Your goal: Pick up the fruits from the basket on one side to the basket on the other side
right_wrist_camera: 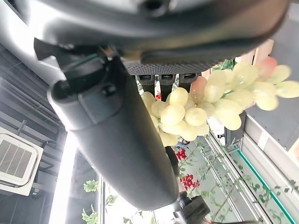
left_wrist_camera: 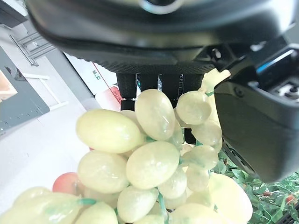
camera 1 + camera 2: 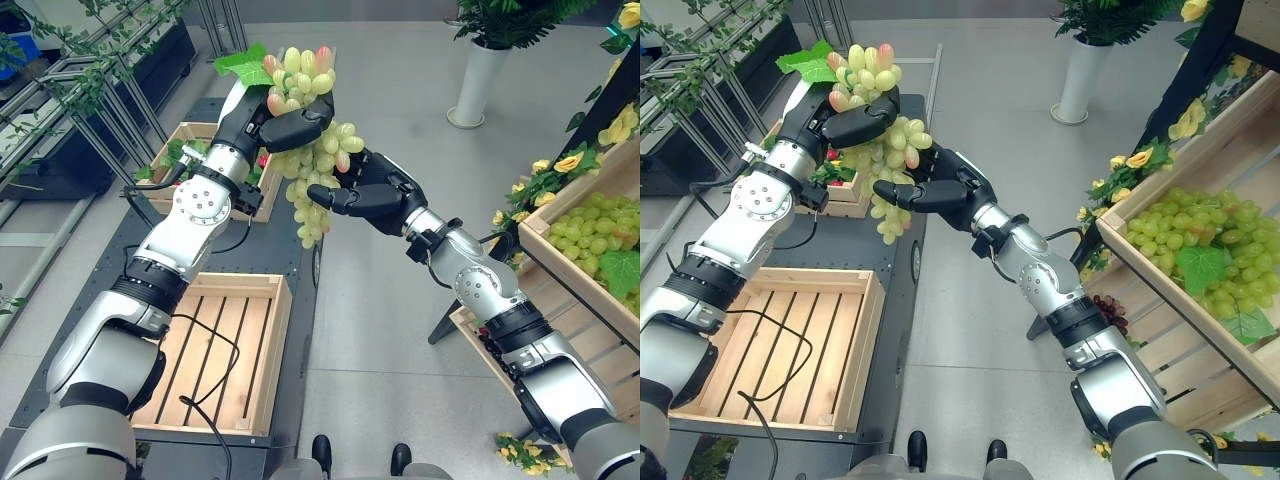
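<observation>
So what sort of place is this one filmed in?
Probably a mock fruit shop or market display: slanted wooden crate of green grapes, potted plant in a white vase, and an empty slatted wooden crate on a dark table.

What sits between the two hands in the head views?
The bunch of green grapes hangs between left hand and right hand, both curled on it, seen in both eye views.

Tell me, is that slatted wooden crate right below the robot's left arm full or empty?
Empty. The wooden crate shows bare slats, with no fruit inside; the grape bunch hangs above the floor, gripped by the left hand and right hand.
</observation>
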